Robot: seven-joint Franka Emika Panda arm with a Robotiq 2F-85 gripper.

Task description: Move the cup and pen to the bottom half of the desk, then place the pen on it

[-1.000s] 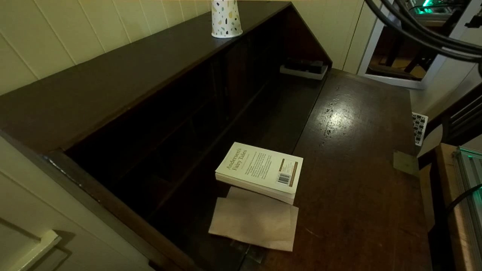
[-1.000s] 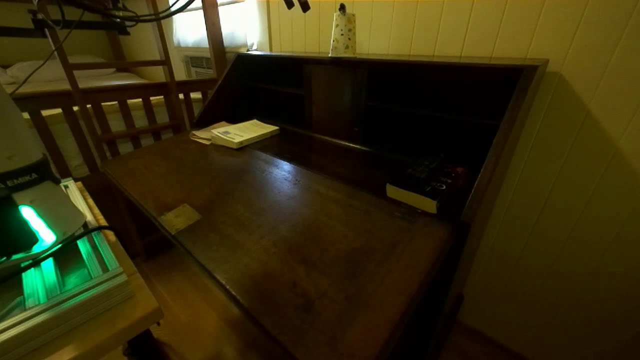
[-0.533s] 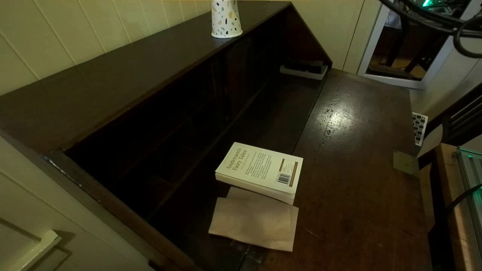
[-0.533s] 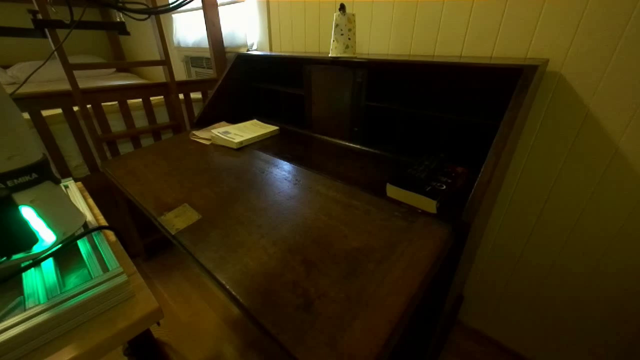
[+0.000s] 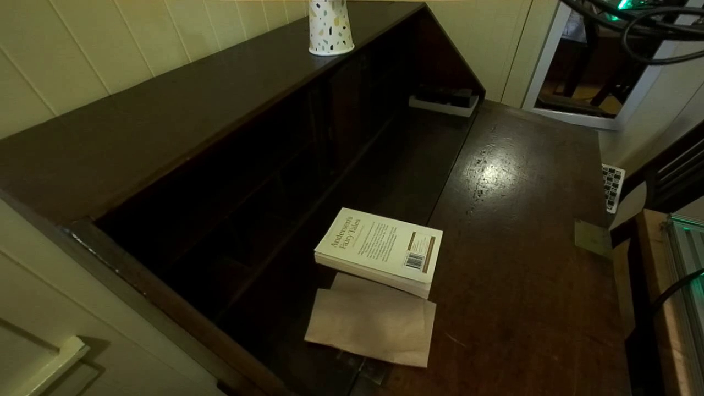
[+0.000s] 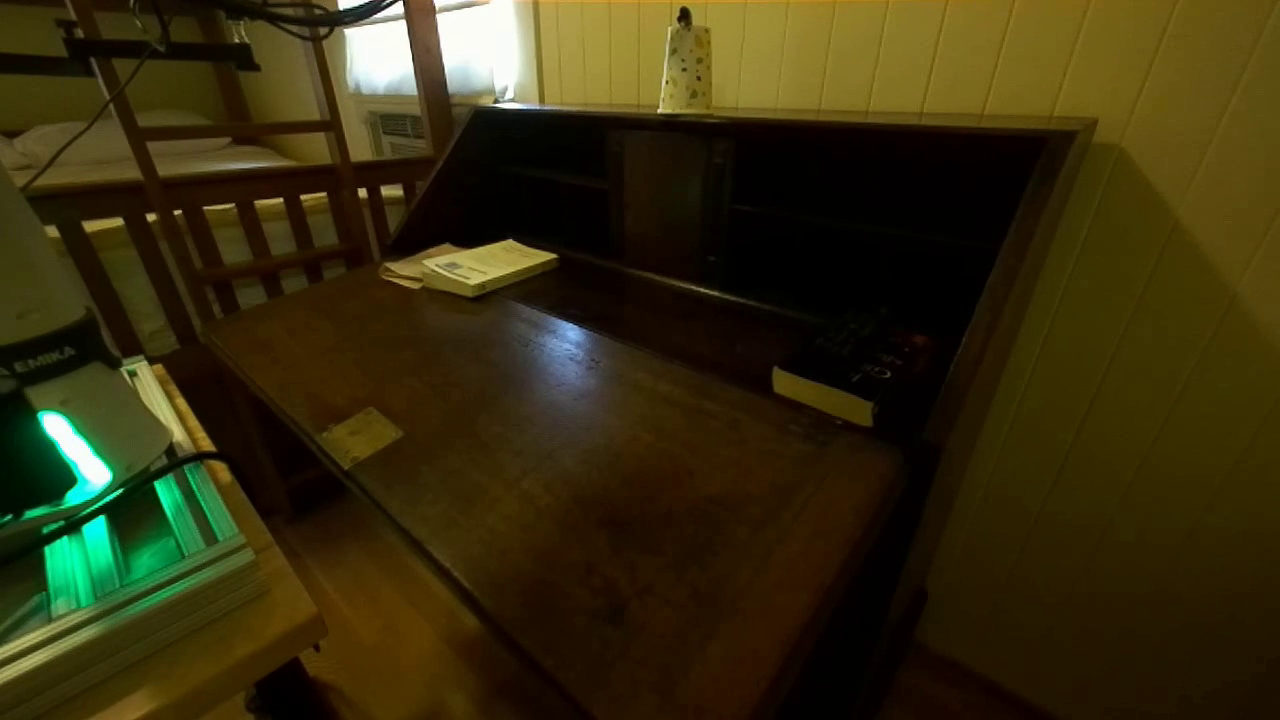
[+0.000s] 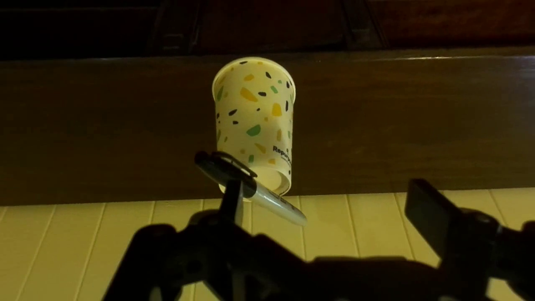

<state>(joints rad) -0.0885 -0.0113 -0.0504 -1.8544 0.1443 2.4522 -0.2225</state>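
The white cup (image 7: 255, 113) with coloured specks stands upside down on the raised ledge of the dark desk (image 5: 522, 275). Both exterior views show it there, the cup (image 6: 687, 70) being cut off by the top edge in one of them. Across its base lies the pen (image 7: 276, 205), black-capped with a grey barrel; in an exterior view only the dark end of the pen (image 6: 684, 15) shows. My gripper (image 7: 326, 188) is open, its jaws wide apart. The left finger (image 7: 232, 200) overlaps the pen in the wrist view; whether they touch I cannot tell. Both exterior views leave the gripper out.
A white paperback (image 5: 379, 250) and brown paper (image 5: 374, 324) lie on the desk's lower part. A thick black book (image 6: 850, 370) sits by the cubbyholes' far end. Behind the ledge rises a panelled wall (image 7: 326, 225). Cables (image 5: 660, 33) hang at the upper corner.
The fingertips visible at the top of an exterior view a second ago have gone out of that frame. The hanging cables have shifted. Cup and pen have stayed put.
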